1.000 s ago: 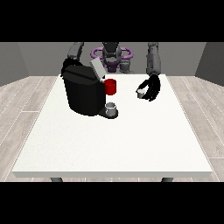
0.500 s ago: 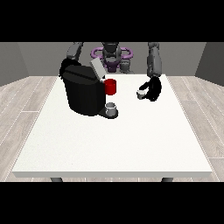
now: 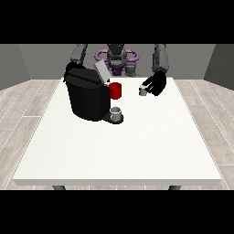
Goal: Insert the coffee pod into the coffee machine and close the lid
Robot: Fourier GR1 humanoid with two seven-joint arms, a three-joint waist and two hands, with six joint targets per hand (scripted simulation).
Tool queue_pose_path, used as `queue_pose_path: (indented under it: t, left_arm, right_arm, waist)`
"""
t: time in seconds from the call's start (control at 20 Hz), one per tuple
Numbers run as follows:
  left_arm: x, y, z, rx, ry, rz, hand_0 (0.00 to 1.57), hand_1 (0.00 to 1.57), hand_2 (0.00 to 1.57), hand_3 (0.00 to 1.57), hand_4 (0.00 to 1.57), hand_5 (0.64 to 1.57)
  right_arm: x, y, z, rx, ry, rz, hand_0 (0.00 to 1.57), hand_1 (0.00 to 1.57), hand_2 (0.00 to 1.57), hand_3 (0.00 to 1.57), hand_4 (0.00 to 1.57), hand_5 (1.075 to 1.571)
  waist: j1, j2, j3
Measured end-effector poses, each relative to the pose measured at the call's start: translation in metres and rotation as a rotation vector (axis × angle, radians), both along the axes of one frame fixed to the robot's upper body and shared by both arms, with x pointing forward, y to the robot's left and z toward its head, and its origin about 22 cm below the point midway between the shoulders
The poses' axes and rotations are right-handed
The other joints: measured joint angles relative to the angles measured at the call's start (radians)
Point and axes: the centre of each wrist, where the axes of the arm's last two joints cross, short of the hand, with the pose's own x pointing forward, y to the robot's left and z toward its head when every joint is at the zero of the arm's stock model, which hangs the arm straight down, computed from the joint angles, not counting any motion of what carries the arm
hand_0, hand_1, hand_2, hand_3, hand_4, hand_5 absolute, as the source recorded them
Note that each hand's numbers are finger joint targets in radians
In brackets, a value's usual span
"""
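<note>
Hand (image 3: 156, 83) at view's right holds upright pod (image 3: 143, 91).

A black coffee machine (image 3: 87, 98) stands on the white tabletop (image 3: 119, 146), its lid (image 3: 101, 71) tilted up. A red cup (image 3: 115, 90) sits beside it and a small grey cup (image 3: 116, 112) on its tray. The hand at the view's right (image 3: 155, 83) holds a small grey pod (image 3: 143, 91) above the tabletop.

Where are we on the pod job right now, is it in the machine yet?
Not yet. Done: the pod is picked up, off the table, in the hand at the view's right. In hand: carrying it, still right of the coffee machine. Left: insert the pod, then close the lid, which stands raised.
</note>
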Motion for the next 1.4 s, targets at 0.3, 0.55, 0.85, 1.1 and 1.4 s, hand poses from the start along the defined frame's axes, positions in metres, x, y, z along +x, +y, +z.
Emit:
queue_pose_path:
  t: [0.3,0.55,0.85,1.1,1.4]
  left_arm:
    - [0.017,-0.009,0.036,-0.006,-0.031,-0.06,1.23,1.23,1.32,1.29,0.57,1.571]
    - [0.025,-0.001,0.061,-0.007,-0.058,-0.058,1.25,1.25,1.33,1.29,0.57,1.571]
    - [0.037,0.005,0.1,-0.007,-0.101,-0.053,1.07,1.07,1.22,1.23,0.52,1.571]
    - [0.048,0.002,0.148,-0.035,-0.153,-0.032,1.21,1.21,1.25,1.19,0.49,1.571]
    - [0.054,-0.003,0.18,-0.047,-0.201,-0.012,1.28,1.28,1.34,1.28,0.52,1.571]
  right_arm:
    - [0.001,0.0,-0.005,-0.003,0.005,0.021,0.0,0.0,0.0,0.0,0.5,1.571]
    - [0.004,0.002,0.003,0.01,-0.02,0.044,0.0,0.0,0.0,0.0,0.5,1.571]
    - [0.004,0.008,0.012,0.011,-0.043,0.072,0.0,0.0,0.0,0.0,0.49,1.571]
    - [0.012,0.013,0.022,-0.007,-0.078,0.077,0.0,0.0,0.0,0.0,0.51,1.571]
    - [0.016,0.016,0.035,-0.018,-0.107,0.087,0.0,0.0,0.0,0.0,0.55,1.571]
  waist:
    - [-0.009,-0.017,-0.0001]
    - [-0.04,-0.008,-0.0005]
    - [-0.076,-0.007,-0.0005]
    - [-0.105,0.023,-0.0004]
    - [-0.145,0.055,-0.0004]
